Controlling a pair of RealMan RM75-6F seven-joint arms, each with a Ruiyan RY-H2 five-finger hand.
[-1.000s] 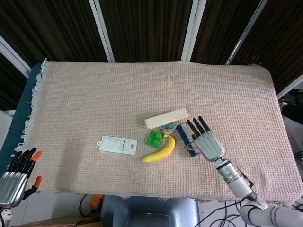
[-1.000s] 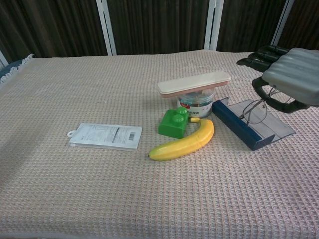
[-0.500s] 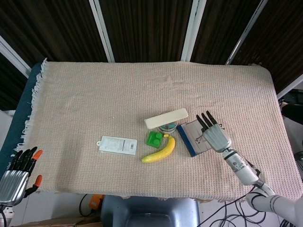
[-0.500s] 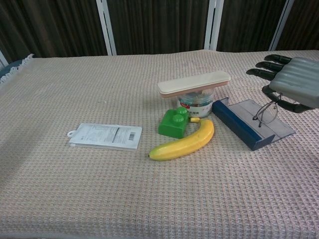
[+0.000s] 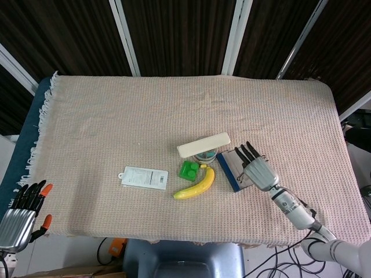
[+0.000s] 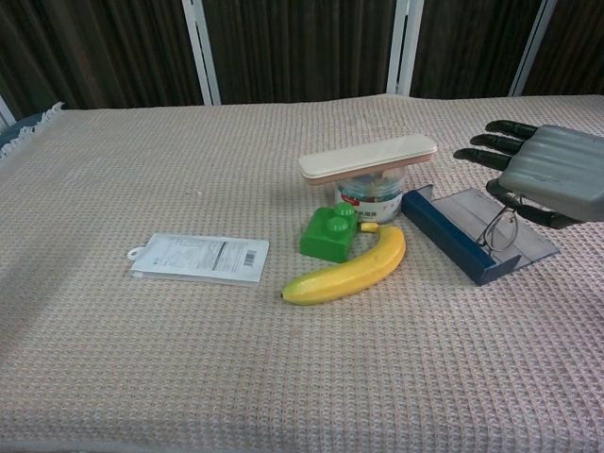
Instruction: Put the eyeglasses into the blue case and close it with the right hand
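The blue case (image 5: 230, 169) (image 6: 453, 238) lies open right of the banana, grey lining up. My right hand (image 5: 257, 168) (image 6: 553, 179) hovers over the case's right part, fingers stretched toward the far side. The wire-framed eyeglasses (image 6: 497, 229) hang under that hand, pinched at the thumb, with one lens low over the grey lining; the rest of the frame is hidden by the hand. In the head view the glasses are partly covered. My left hand (image 5: 20, 214) hangs off the table's front left corner, fingers apart, holding nothing.
A banana (image 5: 195, 184) (image 6: 349, 269) and a green block (image 5: 188, 170) (image 6: 330, 231) lie just left of the case. A beige case (image 5: 204, 145) (image 6: 368, 158) rests on a tin (image 6: 370, 196). A white packet (image 5: 144, 178) (image 6: 200, 257) lies further left.
My right hand swung right off the case, then came back left and lower over it, carrying the eyeglasses down toward the lining. The left hand stayed still.
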